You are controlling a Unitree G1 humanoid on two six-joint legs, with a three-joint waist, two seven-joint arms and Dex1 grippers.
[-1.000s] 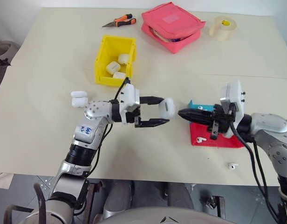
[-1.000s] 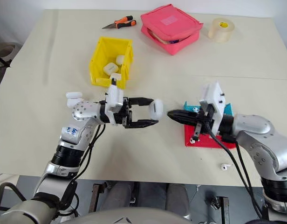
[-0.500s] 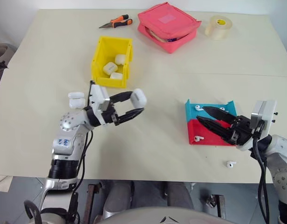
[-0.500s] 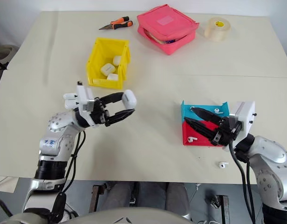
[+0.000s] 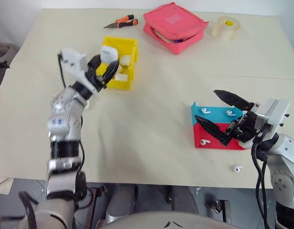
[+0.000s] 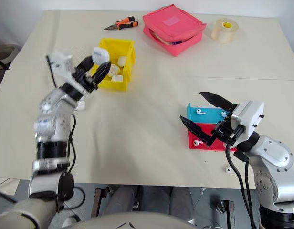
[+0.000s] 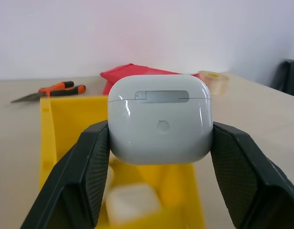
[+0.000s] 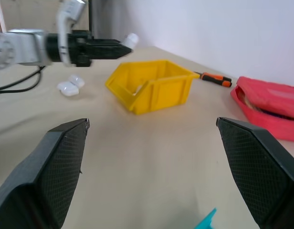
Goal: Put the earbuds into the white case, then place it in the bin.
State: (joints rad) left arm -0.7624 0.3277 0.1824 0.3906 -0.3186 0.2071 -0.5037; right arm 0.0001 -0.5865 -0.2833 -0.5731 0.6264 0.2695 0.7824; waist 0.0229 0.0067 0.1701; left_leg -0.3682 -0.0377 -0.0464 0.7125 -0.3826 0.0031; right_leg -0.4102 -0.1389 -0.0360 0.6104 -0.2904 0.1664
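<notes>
Swinging up and away from the middle of the table [image 5: 152, 143], the left gripper [image 5: 107, 64] now carries the case [image 5: 109, 52] to the near edge of the bin [image 5: 130, 45], while the right gripper [image 5: 223, 117] has pulled back over the tray [image 5: 218, 140] and spread its fingers wide, holding nothing. Left fingers are clamped on the case's two sides, its lid closed and hinge plate facing the wrist camera.

Judging by this, the drop is the step in hand: carry the case a little further so it clears the yellow wall, lower it, then release, so that glossy, rounded shell doesn't skid off the rim.

Largest first: the matte cream table, the soft pink pouch [image 5: 175, 26], the bin of hard yellow plastic already holding other white cases, the red-and-blue tray, the tape roll [image 5: 226, 27], the orange-handled pliers [image 5: 122, 21]. Tiny white earbuds [image 5: 203, 110] lie in the tray, one loose bud [image 5: 238, 168] beside it.
</notes>
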